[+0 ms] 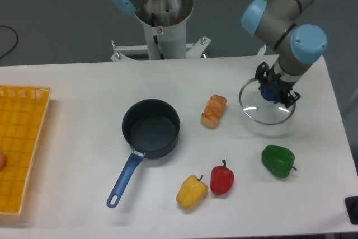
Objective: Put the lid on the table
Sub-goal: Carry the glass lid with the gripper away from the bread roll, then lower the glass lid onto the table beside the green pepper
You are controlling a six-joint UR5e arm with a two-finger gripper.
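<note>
The lid (pixel 263 109) is a round clear glass disc with a thin metal rim, at the right of the white table (pixel 78 110). It hangs slightly tilted, low over the tabletop. My gripper (pixel 272 92) comes down from above and is shut on the lid's dark blue centre knob (pixel 270 93). The black saucepan (pixel 151 127) with a blue handle stands open at the table's middle, well to the left of the lid.
A bread roll (pixel 213 110) lies between pan and lid. A green pepper (pixel 278 160), a red pepper (pixel 222 179) and a yellow pepper (pixel 192 191) lie at the front. A yellow-orange grid tray (pixel 19 146) sits at the left edge.
</note>
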